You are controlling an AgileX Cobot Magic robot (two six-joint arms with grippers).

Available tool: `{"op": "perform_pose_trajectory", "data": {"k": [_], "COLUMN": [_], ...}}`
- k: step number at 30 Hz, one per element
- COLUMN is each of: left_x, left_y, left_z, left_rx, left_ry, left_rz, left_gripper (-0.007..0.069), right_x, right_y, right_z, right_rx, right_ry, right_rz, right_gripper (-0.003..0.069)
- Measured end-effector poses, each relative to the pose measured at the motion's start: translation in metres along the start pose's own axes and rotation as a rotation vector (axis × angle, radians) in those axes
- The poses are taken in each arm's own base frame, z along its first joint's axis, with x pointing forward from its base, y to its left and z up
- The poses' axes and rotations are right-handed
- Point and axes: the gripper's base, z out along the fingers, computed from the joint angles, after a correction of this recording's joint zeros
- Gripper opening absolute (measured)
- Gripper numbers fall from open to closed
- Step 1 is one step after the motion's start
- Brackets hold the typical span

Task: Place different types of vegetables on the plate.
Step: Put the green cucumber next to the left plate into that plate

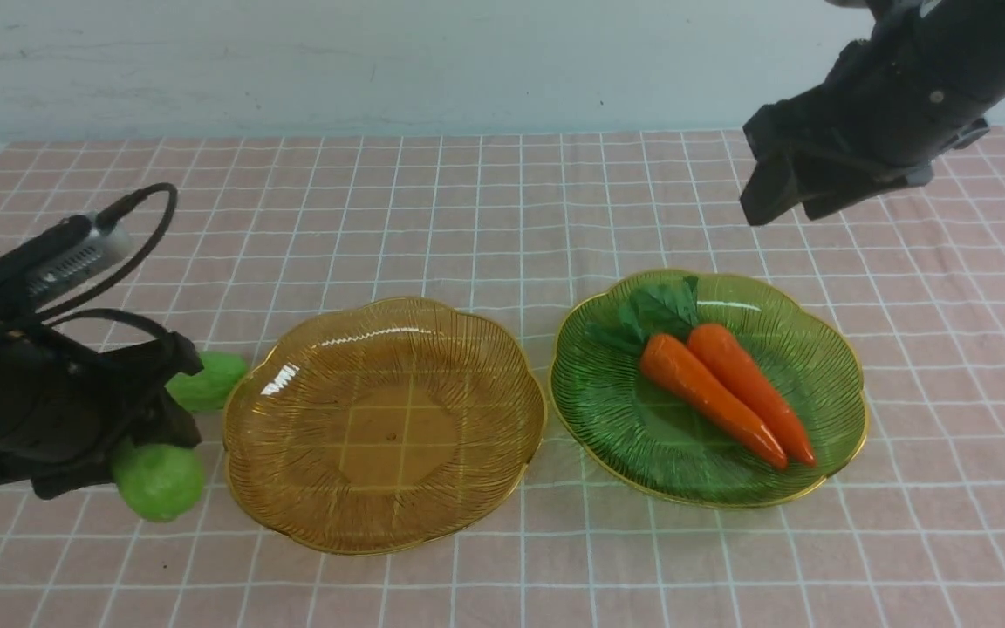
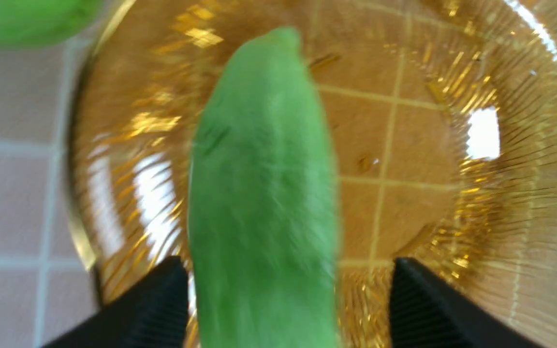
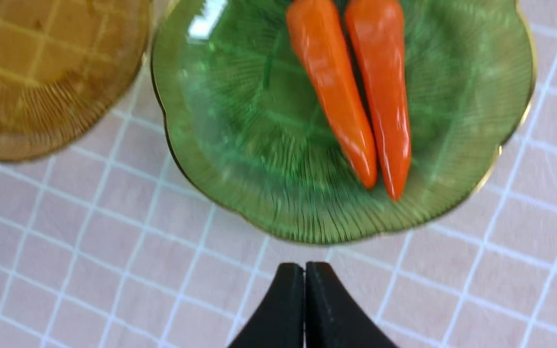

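A light green gourd (image 1: 159, 481) is in the air by the amber plate (image 1: 385, 488). My left gripper (image 1: 173, 419) is open around it. In the left wrist view the gourd (image 2: 264, 193) runs between the fingers, against one and with a gap to the other, with the amber plate (image 2: 452, 72) behind it. A second gourd (image 1: 210, 380) lies just beyond, by the plate's rim, and also shows in the left wrist view (image 2: 27, 19). Two orange carrots (image 1: 707, 397) (image 1: 751, 388) lie side by side on the green plate (image 1: 851, 410). My right gripper (image 1: 773, 205) is shut and empty, high above the cloth.
A pink checked cloth (image 1: 502, 192) covers the table. The right wrist view shows my right gripper (image 3: 304, 266) over bare cloth, near the green plate (image 3: 220, 145) with both carrots (image 3: 331, 96) and part of the amber plate (image 3: 41, 72).
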Motion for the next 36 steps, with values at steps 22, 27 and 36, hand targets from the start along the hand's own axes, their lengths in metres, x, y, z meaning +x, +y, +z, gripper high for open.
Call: {"op": "perform_pose_trajectory", "data": {"k": [22, 27, 36], "left_x": [-0.066, -0.066, -0.066], "left_y": [0.06, 0.069, 0.082], "left_z": [-0.015, 0.0, 0.026], "left_rx": [-0.014, -0.007, -0.041], "left_ry": [-0.218, -0.19, -0.171], "left_rz": [-0.657, -0.934, -1.131], "left_gripper": [0.0683, 0.0681, 0.0667], "right_x": [0.012, 0.012, 0.012], "right_y": [-0.004, -0.004, -0.004], "right_z": [0.009, 0.009, 0.009], "right_rx": [0.025, 0.025, 0.025], "right_ry": [0.046, 0.046, 0.046], "right_rz": [-0.007, -0.008, -0.008], "right_gripper": [-0.0015, -0.0015, -0.0015]}}
